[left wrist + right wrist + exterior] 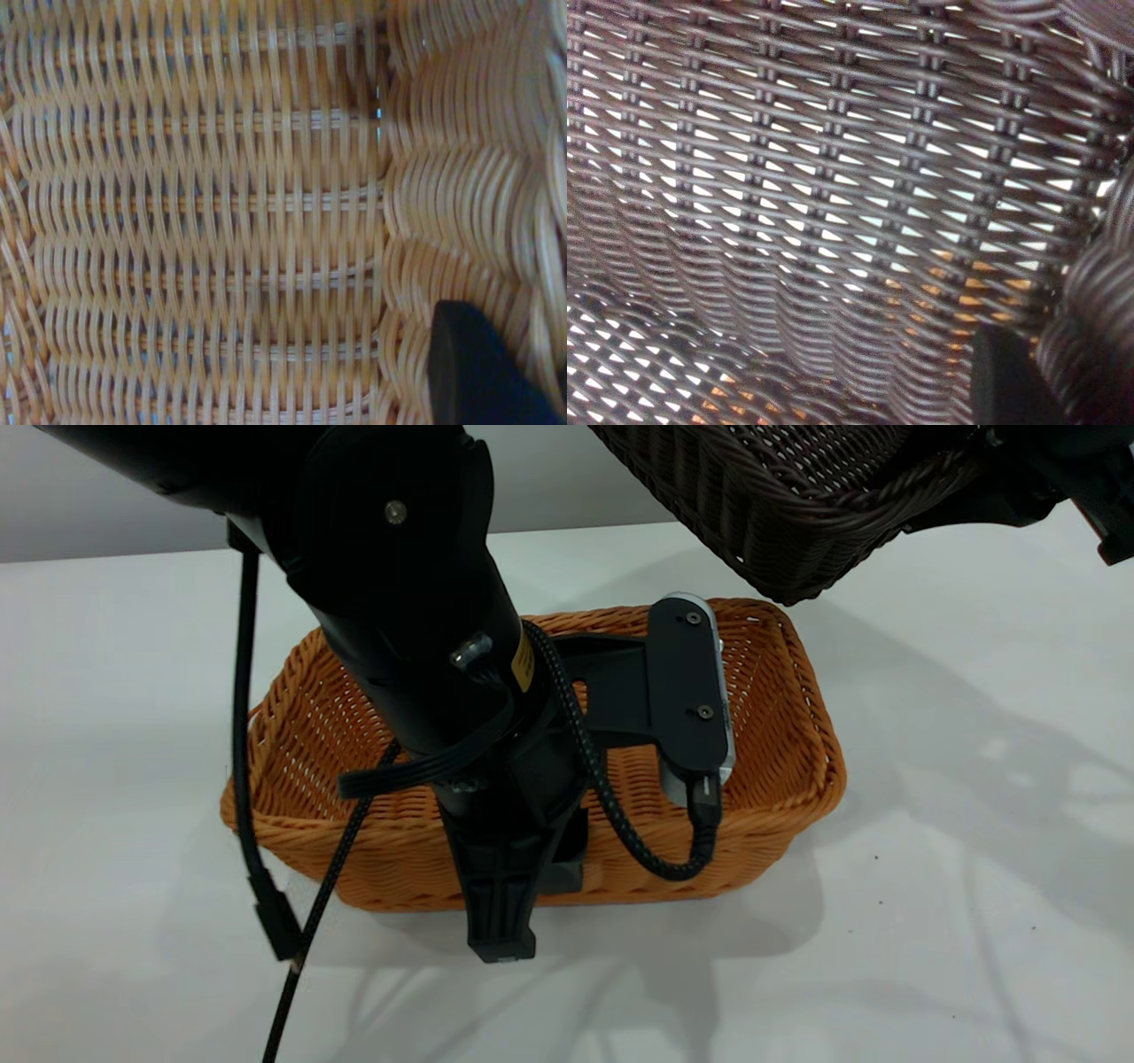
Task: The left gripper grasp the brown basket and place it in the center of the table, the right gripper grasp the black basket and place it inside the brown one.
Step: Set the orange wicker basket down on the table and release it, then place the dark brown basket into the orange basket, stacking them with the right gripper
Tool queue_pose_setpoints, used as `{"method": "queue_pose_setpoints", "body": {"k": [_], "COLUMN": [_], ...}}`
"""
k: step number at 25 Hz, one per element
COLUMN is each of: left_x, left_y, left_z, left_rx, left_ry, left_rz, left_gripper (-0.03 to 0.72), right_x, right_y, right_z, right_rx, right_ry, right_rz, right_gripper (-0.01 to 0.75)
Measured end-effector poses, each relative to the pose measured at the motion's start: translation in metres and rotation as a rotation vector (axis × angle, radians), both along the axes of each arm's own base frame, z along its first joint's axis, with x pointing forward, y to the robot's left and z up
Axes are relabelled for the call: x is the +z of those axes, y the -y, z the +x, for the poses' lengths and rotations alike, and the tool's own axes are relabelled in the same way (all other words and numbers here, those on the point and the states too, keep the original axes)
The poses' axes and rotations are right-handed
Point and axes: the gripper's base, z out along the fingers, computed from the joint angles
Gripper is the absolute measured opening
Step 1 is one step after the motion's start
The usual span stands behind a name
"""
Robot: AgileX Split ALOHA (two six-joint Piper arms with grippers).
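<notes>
The brown basket stands on the white table near the middle. My left gripper straddles its near long wall, one finger outside and the other inside, shut on the wall. In the left wrist view the inner finger lies against the orange weave. The black basket hangs tilted in the air above and beyond the brown basket's far right corner. My right gripper is shut on its right rim. The right wrist view shows one finger inside the dark weave.
The left arm and its wrist camera reach over the brown basket's inside. A black cable hangs down to the table at its left. Bare table lies to the left, right and front.
</notes>
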Motion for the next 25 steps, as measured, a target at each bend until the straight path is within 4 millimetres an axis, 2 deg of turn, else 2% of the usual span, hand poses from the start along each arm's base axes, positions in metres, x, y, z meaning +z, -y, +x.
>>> {"method": "queue_pose_setpoints", "body": {"k": [6, 8, 11, 14, 18, 22, 25], "left_x": [0.000, 0.006, 0.023, 0.049, 0.091, 0.150, 0.204], "left_y": [0.000, 0.000, 0.000, -0.001, -0.003, -0.005, -0.011], "left_z": [0.000, 0.000, 0.000, -0.005, -0.025, -0.050, -0.061], "left_rx": [0.002, 0.007, 0.011, 0.050, 0.070, 0.049, 0.097], "left_ry": [-0.001, 0.005, 0.027, 0.032, 0.049, 0.114, 0.183], "left_rz": [0.000, -0.007, -0.029, -0.055, -0.095, -0.214, -0.398], "left_gripper": [0.382, 0.438, 0.470, 0.475, 0.475, 0.475, 0.475], "right_x": [0.000, 0.000, 0.000, 0.000, -0.001, 0.005, 0.017], "right_y": [0.000, 0.000, 0.000, 0.001, 0.000, -0.005, -0.011], "right_z": [0.000, 0.000, 0.000, 0.000, -0.001, 0.000, 0.004], "right_rx": [0.001, 0.002, 0.002, 0.001, 0.023, 0.165, 0.282], "right_ry": [0.001, 0.001, 0.002, 0.005, 0.004, 0.022, 0.049], "right_rz": [-0.003, -0.003, -0.005, -0.011, -0.023, -0.062, -0.084], "right_gripper": [0.230, 0.230, 0.230, 0.230, 0.230, 0.230, 0.230]}}
